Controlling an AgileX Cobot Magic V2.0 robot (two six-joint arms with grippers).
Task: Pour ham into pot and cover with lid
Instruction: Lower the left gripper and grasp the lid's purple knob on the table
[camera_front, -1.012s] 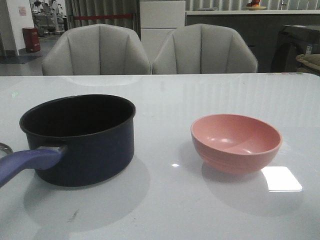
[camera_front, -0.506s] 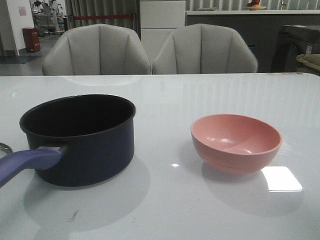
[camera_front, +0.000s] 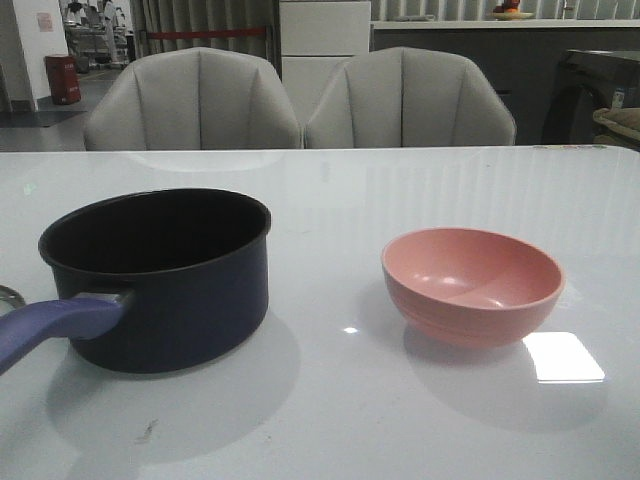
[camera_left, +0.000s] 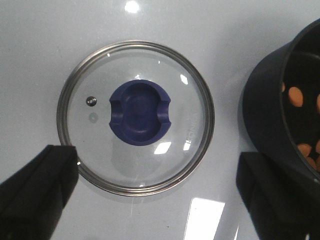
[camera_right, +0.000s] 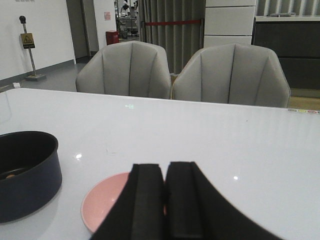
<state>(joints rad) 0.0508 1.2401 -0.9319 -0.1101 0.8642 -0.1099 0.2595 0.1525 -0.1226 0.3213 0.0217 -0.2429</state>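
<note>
Ham (camera_left: 296, 96) sits in the pot (camera_front: 160, 275); the lid (camera_left: 136, 117) lies flat beside it, left gripper (camera_left: 157, 192) spread wide above. Right gripper (camera_right: 163, 200) is pressed closed, holding nothing, bowl (camera_front: 472, 285) at pot's 3 o'clock.

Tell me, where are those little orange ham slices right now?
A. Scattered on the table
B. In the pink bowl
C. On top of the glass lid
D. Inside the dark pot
D: the left wrist view shows the orange ham slices lying inside the pot, while the pink bowl looks empty and the lid lies bare on the table beside the pot.
</note>
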